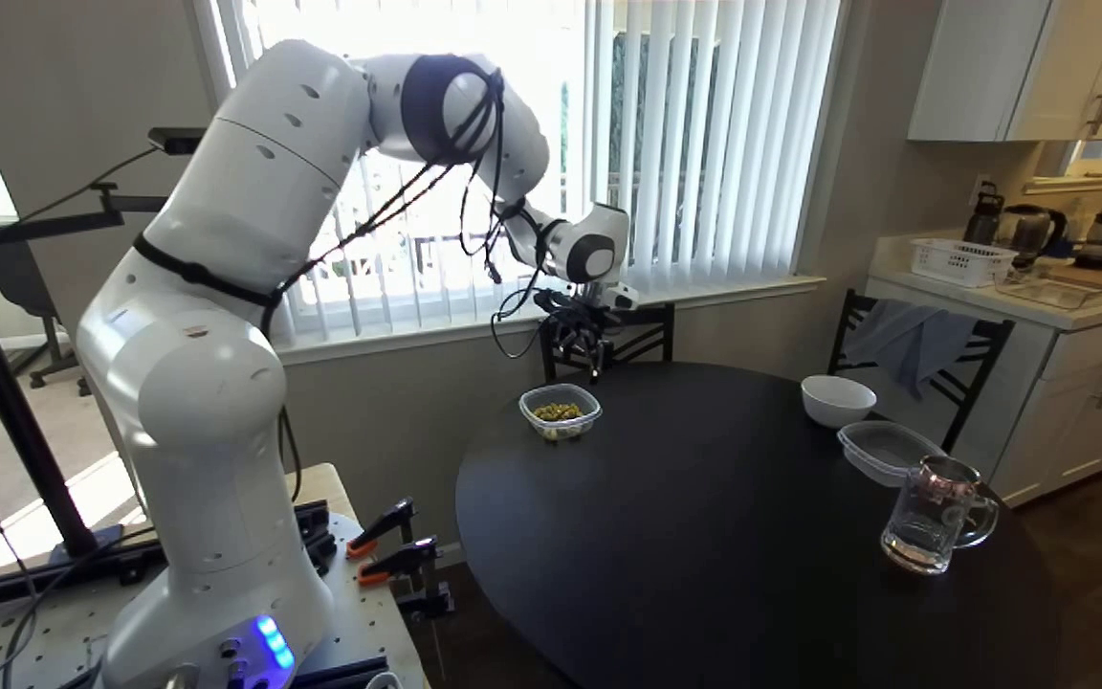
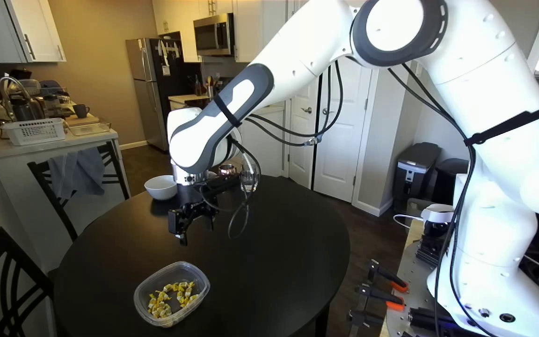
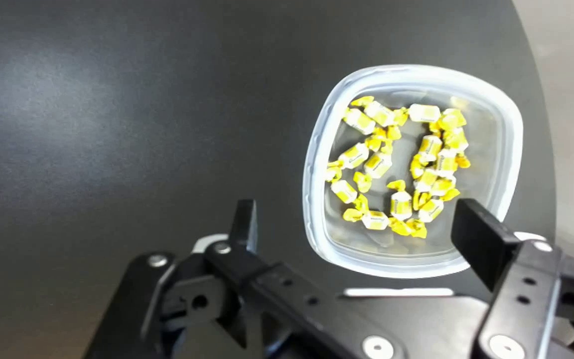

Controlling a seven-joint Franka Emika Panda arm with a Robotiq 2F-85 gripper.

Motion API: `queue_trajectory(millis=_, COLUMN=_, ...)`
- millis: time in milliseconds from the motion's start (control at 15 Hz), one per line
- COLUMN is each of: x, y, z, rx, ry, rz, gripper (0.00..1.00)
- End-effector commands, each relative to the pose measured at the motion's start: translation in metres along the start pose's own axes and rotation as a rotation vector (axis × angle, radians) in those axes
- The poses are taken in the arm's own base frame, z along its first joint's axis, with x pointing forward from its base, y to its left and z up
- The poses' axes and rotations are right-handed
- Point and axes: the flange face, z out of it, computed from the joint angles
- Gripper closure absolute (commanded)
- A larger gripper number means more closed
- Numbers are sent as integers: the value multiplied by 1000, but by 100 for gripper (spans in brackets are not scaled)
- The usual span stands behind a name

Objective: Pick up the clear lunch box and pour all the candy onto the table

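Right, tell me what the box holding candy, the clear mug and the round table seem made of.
The box looks like smooth, clear plastic: transparent walls, pale rim. The mug is probably glossy glass, given its bright glints and clear body, though plastic is possible. The table has a smooth, dark satin top with blurred glare, perhaps laminate or painted wood.

Home kitchen: fridge (image 2: pixel 150 86), microwave (image 2: pixel 212 35).

The clear lunch box (image 3: pixel 416 75), shallow with rounded corners, stands upright and open. Inside the box lies the candy (image 3: pixel 430 147), loose pieces in yellow-and-white twisted wrappers. Beneath the box spreads the round, nearly black table (image 2: pixel 274 262), its edge near the box.
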Motion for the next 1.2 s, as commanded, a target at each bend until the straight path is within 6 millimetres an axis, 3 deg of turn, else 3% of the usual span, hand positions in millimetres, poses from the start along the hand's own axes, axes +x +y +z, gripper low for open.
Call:
queue_trajectory(millis=0, x=24, y=20, z=38, rx=-44, ry=-29, rz=63, gripper=0)
queue_trajectory(millis=133, x=27, y=20, z=57, rx=-58, ry=-53, rz=57, gripper=0)
queue_trajectory(millis=533, x=25, y=-14, z=91, rx=-120, ry=-114, rz=-23, gripper=0)
queue_trajectory(millis=1133, x=52, y=25, z=99, rx=-167, ry=-114, rz=86, gripper=0)
